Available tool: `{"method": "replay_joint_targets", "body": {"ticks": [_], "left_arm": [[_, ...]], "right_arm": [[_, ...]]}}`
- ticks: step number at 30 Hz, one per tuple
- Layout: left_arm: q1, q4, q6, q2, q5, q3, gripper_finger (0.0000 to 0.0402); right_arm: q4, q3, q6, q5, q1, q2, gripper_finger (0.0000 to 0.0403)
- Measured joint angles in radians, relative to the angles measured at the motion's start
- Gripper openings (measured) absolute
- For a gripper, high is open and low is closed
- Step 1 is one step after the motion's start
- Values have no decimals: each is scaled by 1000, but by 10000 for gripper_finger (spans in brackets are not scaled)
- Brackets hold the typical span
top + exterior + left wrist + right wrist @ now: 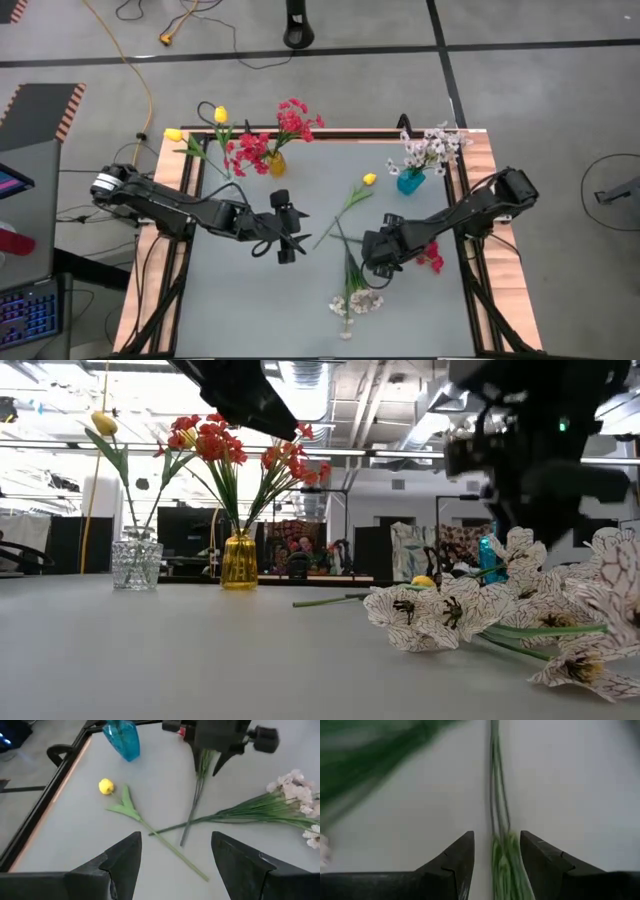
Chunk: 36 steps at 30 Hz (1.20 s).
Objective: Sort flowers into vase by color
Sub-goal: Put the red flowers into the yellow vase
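Here, each thing was set down as it was seen.

Right gripper (372, 266): lowered over the grey table (250, 310), its dark wedge-shaped fingers (454, 865) parted narrowly on either side of a thin green stem (500, 805), not pressed shut on it.

Red-pink blossom spray (431, 259): seen lying on the table just beside the right gripper, its stem running beneath the arm.

Left gripper (290, 239): held above the table's middle, fingers spread wide, nothing between them.

Yellow tulip-like bud on a long green stem (106, 786): laid flat, its stem crossing another stem.

White papery blossom cluster (358, 302): laid near the front edge, stems fanned.

Amber glass vase (239, 561): upright at the back, red-pink sprays stood in it.

Clear faceted glass vase (136, 565): beside it, yellow buds held upright.

Teal glass vase (410, 182): at the back right, white blossoms stood in it.
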Motion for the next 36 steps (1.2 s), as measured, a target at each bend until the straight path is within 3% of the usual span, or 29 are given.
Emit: {"method": "replay_joint_targets", "body": {"ticks": [8, 14, 18, 26, 36], "left_arm": [[0, 16, -1, -5, 7, 0, 229], [0, 15, -1, -5, 7, 0, 229], [0, 13, -1, -5, 8, 0, 229], [0, 12, -1, -5, 8, 0, 229], [0, 13, -86, -5, 12, 0, 229]], "right_arm": [[-74, -5, 0, -40, -48, 55, 184], [-77, -16, -4, -127, -86, 70, 176], [-73, -22, -11, -177, -104, 71, 144], [-71, -17, -22, -192, -99, 69, 42], [-80, 113, -175, -195, -79, 70, 52]]}}
